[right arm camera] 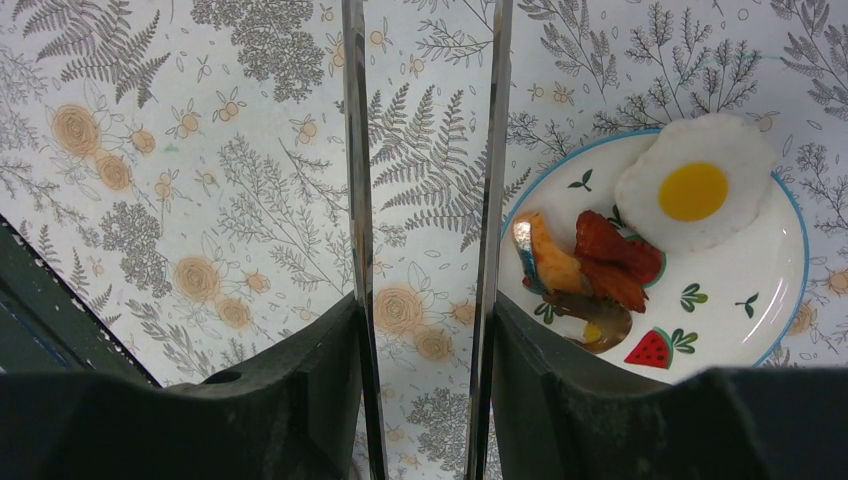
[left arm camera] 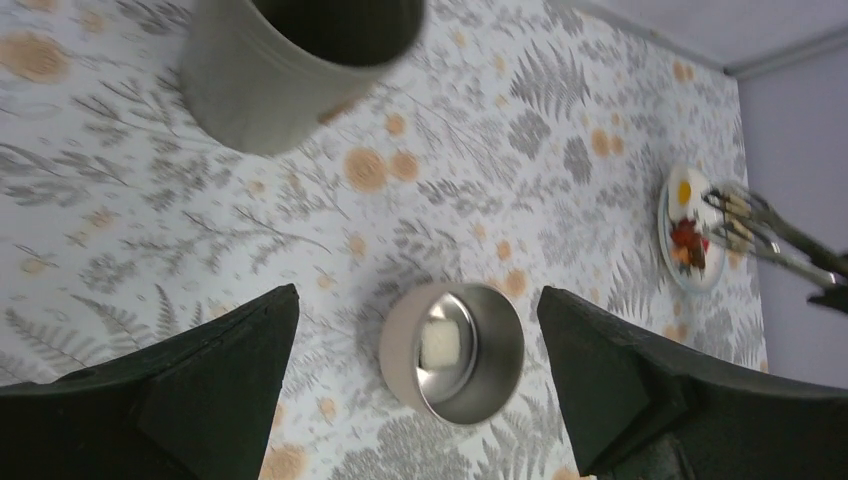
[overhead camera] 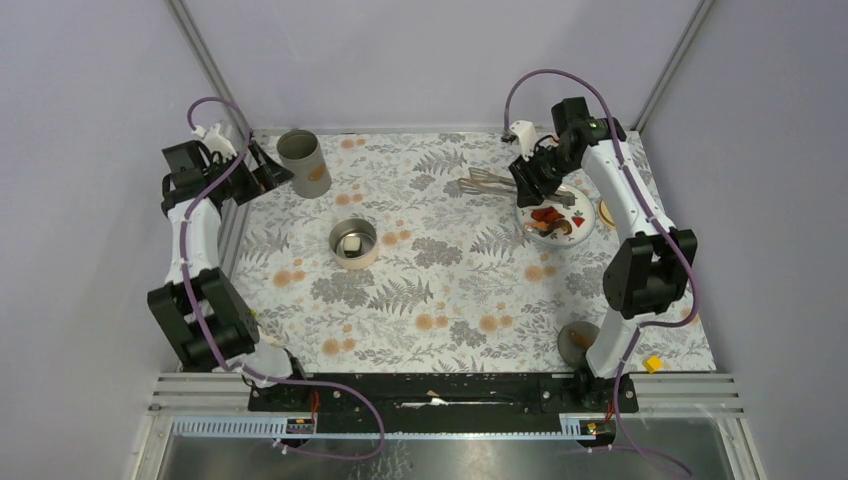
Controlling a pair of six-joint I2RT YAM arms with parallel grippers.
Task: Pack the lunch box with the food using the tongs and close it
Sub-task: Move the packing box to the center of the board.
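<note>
- Seen from above, at the far left: left gripper (overhead camera: pixel 262 168), jaws spread wide with nothing between them, hanging over the far-left corner of the table (overhead camera: pixel 450 300), a patterned cloth of ferns and orange flowers.
- Seen from its own wrist camera: left gripper (left arm camera: pixel 417 291) with both dark fingers (left arm camera: pixel 200 400) well apart, framing the cloth below.
- Just right of it: grey cup (overhead camera: pixel 303 160), upright, near the far edge; large and blurred at the top of the left wrist view (left arm camera: pixel 290 70).
- Nearer and further right: lunch box (overhead camera: pixel 353 241), a round open tin standing left of the table's middle, beige outside (left arm camera: pixel 398 350), steel inside, with a small white piece (left arm camera: pixel 440 345) on its floor.
- Right of centre: tongs (overhead camera: pixel 485 183), slim and silver, tips pointing left, well apart from the lunch box.
- Right gripper (overhead camera: pixel 532 180), clamped on the tongs; in close-up (right arm camera: pixel 425 310), the two metal arms (right arm camera: pixel 355 200) pressed against the inner faces of its fingers (right arm camera: pixel 290 400), with a gap left between the arms.
- Just beside the tongs: plate (overhead camera: pixel 590 222), white with a blue rim (right arm camera: pixel 790 280), holding all of this food: fried egg (right arm camera: pixel 695 190), red pieces (right arm camera: pixel 615 255), orange-brown piece (right arm camera: pixel 550 262).
- Near the right arm's base: grey disc (overhead camera: pixel 575 338), partly hidden, and a yellow block (overhead camera: pixel 653 363).
</note>
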